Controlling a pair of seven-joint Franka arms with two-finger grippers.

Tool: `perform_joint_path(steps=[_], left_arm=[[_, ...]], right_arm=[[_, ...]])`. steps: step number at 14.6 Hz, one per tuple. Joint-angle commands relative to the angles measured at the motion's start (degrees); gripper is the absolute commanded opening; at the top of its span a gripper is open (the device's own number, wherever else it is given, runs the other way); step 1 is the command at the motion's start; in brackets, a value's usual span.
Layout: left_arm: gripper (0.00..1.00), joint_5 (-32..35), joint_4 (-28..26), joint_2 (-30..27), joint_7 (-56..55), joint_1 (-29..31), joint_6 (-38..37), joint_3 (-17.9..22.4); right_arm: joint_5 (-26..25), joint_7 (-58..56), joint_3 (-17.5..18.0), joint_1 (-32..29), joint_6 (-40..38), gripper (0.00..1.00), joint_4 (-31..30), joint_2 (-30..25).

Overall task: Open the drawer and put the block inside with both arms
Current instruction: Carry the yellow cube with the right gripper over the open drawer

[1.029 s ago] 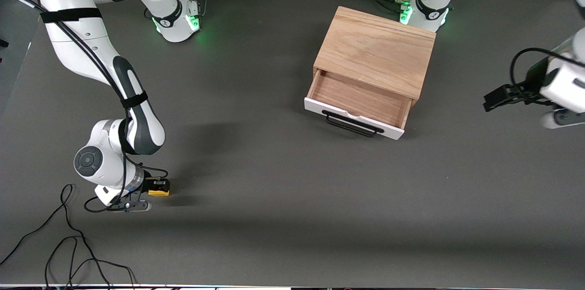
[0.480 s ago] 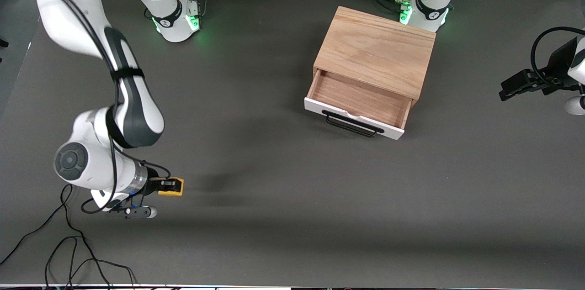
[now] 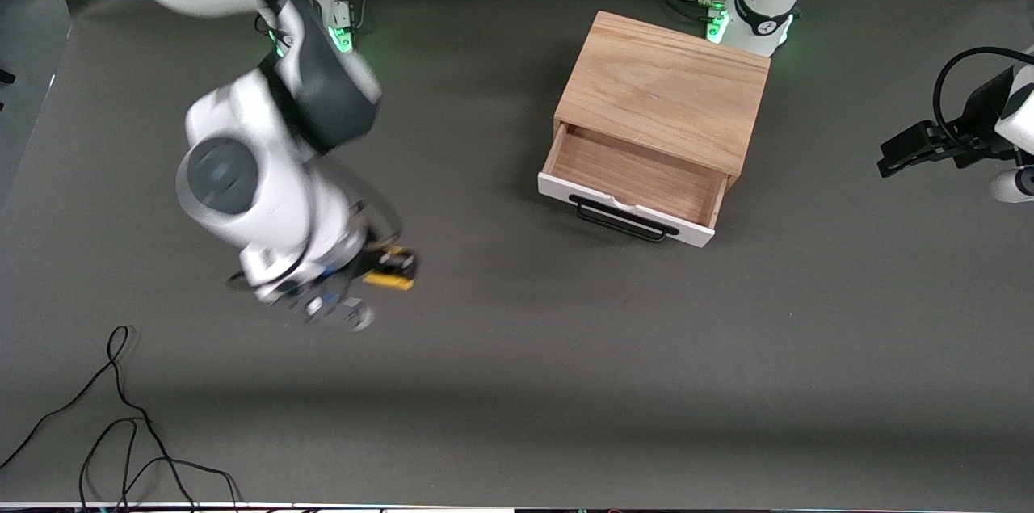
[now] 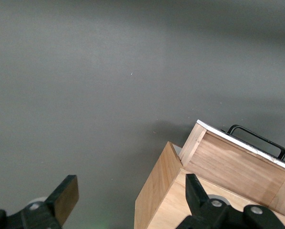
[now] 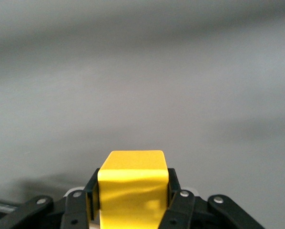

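Observation:
The drawer point(image 3: 630, 178) stands pulled open from the light oak cabinet point(image 3: 664, 89), its white front and black wire handle point(image 3: 622, 220) facing the front camera, its wood interior bare. My right gripper point(image 3: 392, 269) is shut on the yellow block point(image 3: 389, 277) and holds it in the air over the table, between the right arm's end and the drawer. The block fills the gap between the fingers in the right wrist view point(image 5: 132, 188). My left gripper point(image 3: 897, 156) is open and empty, up in the air at the left arm's end of the table. The open drawer shows in the left wrist view point(image 4: 242, 164).
A loose black cable point(image 3: 121, 432) lies on the dark grey table near the front camera at the right arm's end. The arms' green-lit bases point(image 3: 319, 36) stand along the edge farthest from the front camera.
My right arm has lifted the block off the table and swung it toward the drawer. My left gripper drew away from the cabinet, then held still.

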Motion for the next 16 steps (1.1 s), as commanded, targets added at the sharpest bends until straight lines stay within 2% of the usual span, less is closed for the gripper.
perform_joint_path(steps=[1, 2, 4, 5, 7, 9, 16], left_arm=[[1.0, 0.7, -1.8, -3.0, 2.2, -4.0, 0.1, 4.7], [1.0, 0.7, -3.3, -4.1, 2.1, -5.7, 1.3, 5.6], [1.0, 0.7, -11.1, -9.4, 2.1, -6.2, 6.7, 5.7], [1.0, 0.7, -12.9, -10.6, 2.1, -6.3, 7.5, 5.7], [1.0, 0.7, -11.7, -10.2, 2.2, -8.6, 5.7, 6.3], [1.0, 0.8, -10.9, -9.6, 2.3, -10.4, 5.1, 7.9], [1.0, 0.8, -8.1, -6.7, 3.9, -10.0, 3.7, 8.0]], right_arm=[[0.5, 9.6, -1.0, 6.8, -0.6, 0.16, 3.1, 1.3], [0.5, 12.6, -0.9, 9.2, 0.7, 0.16, 3.4, 1.3], [0.0, 16.9, -1.3, 14.6, 5.9, 0.16, 3.6, 2.3], [-1.2, 19.3, -1.4, 16.7, 8.8, 0.16, 3.6, 3.7], [-4.0, 23.3, -1.2, 19.7, 12.6, 0.16, 3.6, 6.2], [-4.2, 25.0, -1.2, 21.0, 13.7, 0.16, 3.5, 7.7], [-5.2, 32.0, -1.2, 24.8, 13.8, 0.17, 3.0, 11.0]])
